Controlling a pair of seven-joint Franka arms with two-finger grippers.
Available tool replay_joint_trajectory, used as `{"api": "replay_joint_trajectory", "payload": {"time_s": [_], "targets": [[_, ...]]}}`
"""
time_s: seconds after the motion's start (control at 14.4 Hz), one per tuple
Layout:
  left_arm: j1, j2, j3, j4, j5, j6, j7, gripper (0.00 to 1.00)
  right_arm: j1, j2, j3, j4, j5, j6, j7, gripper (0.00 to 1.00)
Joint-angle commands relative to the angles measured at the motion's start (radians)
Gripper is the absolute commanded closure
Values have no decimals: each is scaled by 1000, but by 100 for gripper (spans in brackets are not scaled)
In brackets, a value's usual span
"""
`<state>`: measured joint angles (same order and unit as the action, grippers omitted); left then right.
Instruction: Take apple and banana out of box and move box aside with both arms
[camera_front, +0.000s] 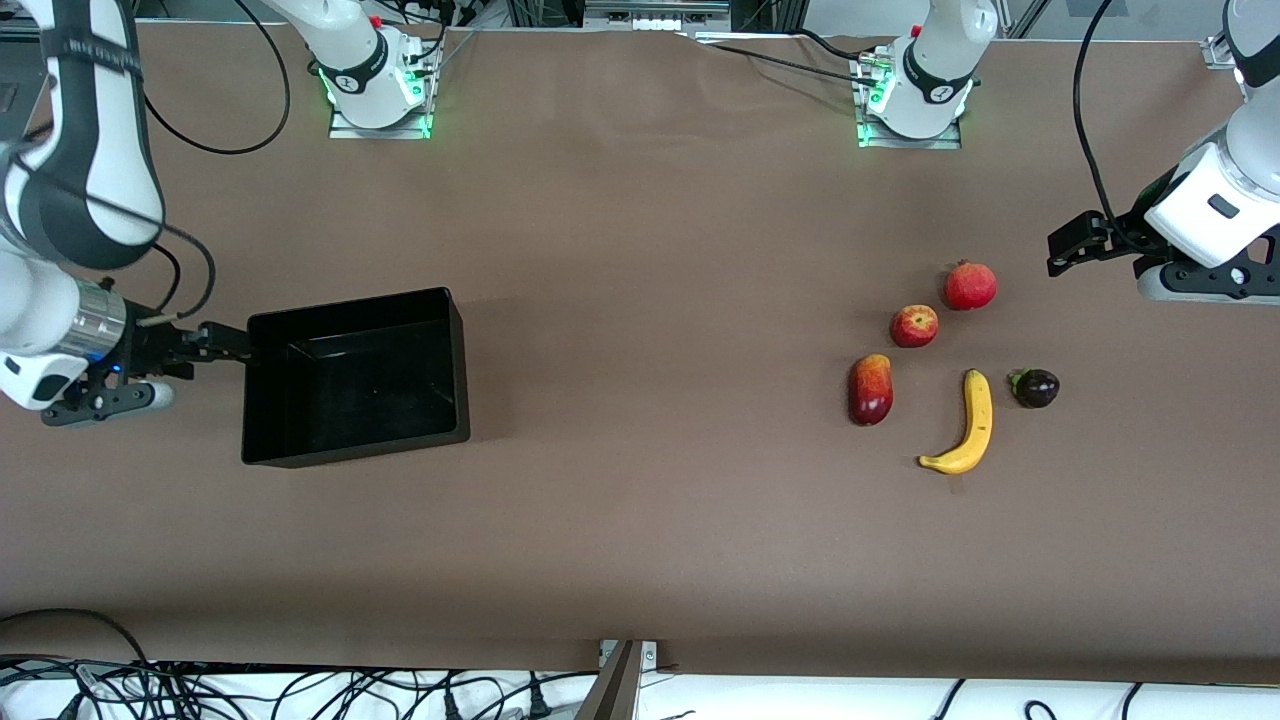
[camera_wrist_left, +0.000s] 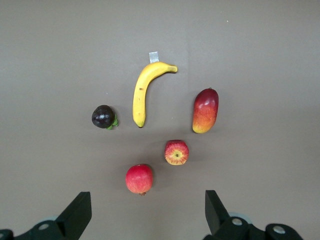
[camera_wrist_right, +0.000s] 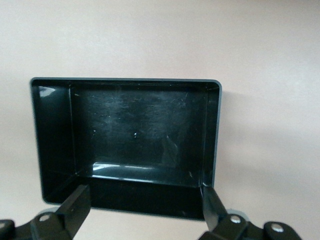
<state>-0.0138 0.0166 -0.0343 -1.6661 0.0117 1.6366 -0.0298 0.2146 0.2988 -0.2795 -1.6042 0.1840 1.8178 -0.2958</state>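
The black box (camera_front: 458, 370) sits empty toward the right arm's end of the table. My right gripper (camera_front: 228, 343) is open, its fingertips up in the air above the box's near end; it also shows in the right wrist view (camera_wrist_right: 145, 200) with the box (camera_wrist_right: 50, 130) just ahead. The yellow banana (camera_front: 970, 425) and the red apple (camera_front: 914, 326) lie toward the left arm's end. My left gripper (camera_front: 1068, 248) is open and empty, up in the air beside the fruits. The left wrist view shows it (camera_wrist_left: 148, 205) with the banana (camera_wrist_left: 142, 95) and apple (camera_wrist_left: 176, 152).
A round red fruit (camera_front: 970, 286) lies farther from the front camera than the apple. A red-yellow mango (camera_front: 870, 390) and a dark purple fruit (camera_front: 1036, 388) flank the banana. Both arm bases (camera_front: 375, 90) stand along the table's back edge.
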Motion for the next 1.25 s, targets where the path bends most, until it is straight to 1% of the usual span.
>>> {"api": "replay_joint_trajectory", "payload": {"time_s": [0.0, 0.14, 0.28, 0.35, 0.48, 0.55, 0.69, 0.9, 0.97, 1.11, 1.18], "targets": [[-2, -14, -1, 8, -10, -21, 21, 0, 52, -100, 2, 3, -49, -81, 59, 0], [-2, -14, -1, 8, -10, -21, 21, 0, 68, -170, 2, 3, -51, -153, 92, 0], [-2, -14, -1, 8, -10, -21, 21, 0, 86, -205, 2, 3, -64, -208, 99, 0], [-2, -14, -3, 8, -10, -21, 21, 0, 94, -222, 3, 3, -92, -219, 115, 0], [-2, -14, -1, 8, -10, -23, 21, 0, 98, -263, 26, -2, -107, -247, 130, 0], [-2, -14, -1, 8, -10, -23, 21, 0, 98, -279, 28, -9, -112, -255, 132, 0], [-2, -15, -3, 8, -10, -23, 21, 0, 98, -299, 28, -20, -130, -259, 132, 0], [-2, -15, -3, 8, -10, -23, 21, 0, 88, -294, 39, -10, -141, -258, 126, 0], [-2, -15, -3, 8, -10, -23, 21, 0, 68, -293, 69, -8, -156, -252, 129, 0], [-2, -15, -3, 8, -10, -23, 21, 0, -32, -293, 152, -6, -152, -258, 126, 0], [-2, -15, -1, 8, -10, -23, 21, 0, -59, -293, 176, -6, -150, -259, 127, 0]]}}
